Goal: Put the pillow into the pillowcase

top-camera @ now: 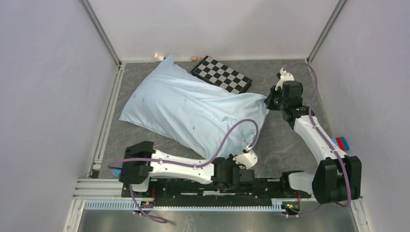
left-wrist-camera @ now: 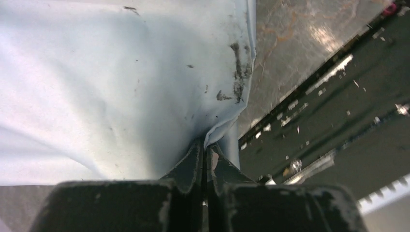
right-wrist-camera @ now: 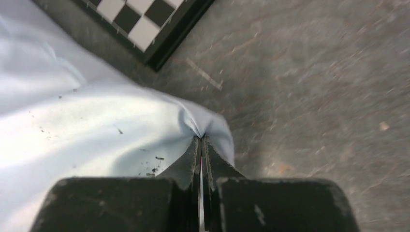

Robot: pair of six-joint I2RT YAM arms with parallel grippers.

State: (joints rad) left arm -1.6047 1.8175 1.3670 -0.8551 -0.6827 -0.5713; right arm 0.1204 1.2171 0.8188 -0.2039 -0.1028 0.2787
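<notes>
The light-blue pillowcase [top-camera: 188, 106] lies plump and wrinkled across the middle of the table, slanting from the back left to the near right. The cream-white pillow does not show anywhere; I cannot see inside the case. My left gripper [top-camera: 223, 162] is shut on the near edge of the pillowcase [left-wrist-camera: 121, 72], and a hem fold is pinched between its fingertips [left-wrist-camera: 205, 145]. My right gripper [top-camera: 267, 102] is shut on the right corner of the pillowcase [right-wrist-camera: 72, 121], with cloth bunched at its tips [right-wrist-camera: 199, 140]. The cloth carries dark smudges.
A black-and-white checkerboard panel [top-camera: 222, 75] lies at the back, partly under the pillowcase, and also shows in the right wrist view [right-wrist-camera: 140, 19]. Small wooden blocks [top-camera: 158, 56] sit by the back wall. A red-and-blue item [top-camera: 342, 143] is at the right wall. The black base rail [top-camera: 193, 186] runs along the near edge.
</notes>
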